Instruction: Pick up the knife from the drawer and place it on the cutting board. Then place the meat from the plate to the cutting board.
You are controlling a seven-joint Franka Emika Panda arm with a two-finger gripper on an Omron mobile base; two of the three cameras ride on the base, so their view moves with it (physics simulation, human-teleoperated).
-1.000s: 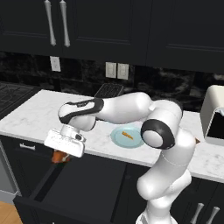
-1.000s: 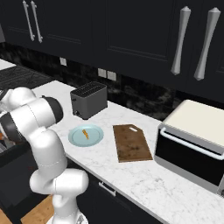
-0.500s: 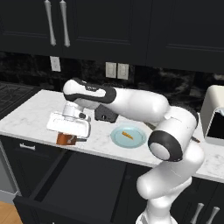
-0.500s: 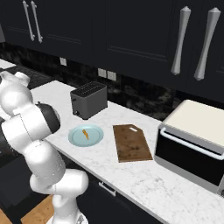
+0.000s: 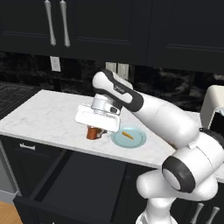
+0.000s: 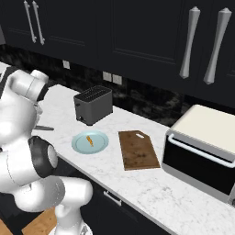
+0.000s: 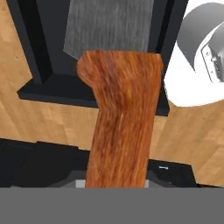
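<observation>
- Presently, left base view: gripper (image 5: 93, 131) clamps the knife (image 5: 92, 132) over the counter's (image 5: 43, 118) front edge, beside the plate (image 5: 136, 140); drawer (image 5: 78, 183) open below.
- Right base view: meat (image 6: 90, 140) on the plate; cutting board (image 6: 138, 149) bare, alongside.
- Hand view: knife handle (image 7: 120, 118) between the jaws, blade (image 7: 109, 28) beyond.

Reddish-brown-handled knife (image 7: 120, 118) aloft above open black drawer (image 5: 83, 183), orange meat (image 5: 127, 134) on plate (image 5: 137, 141).

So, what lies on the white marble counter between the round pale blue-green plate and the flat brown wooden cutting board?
Nothing: in the right base view a bare strip of counter separates the plate from the cutting board.
</observation>
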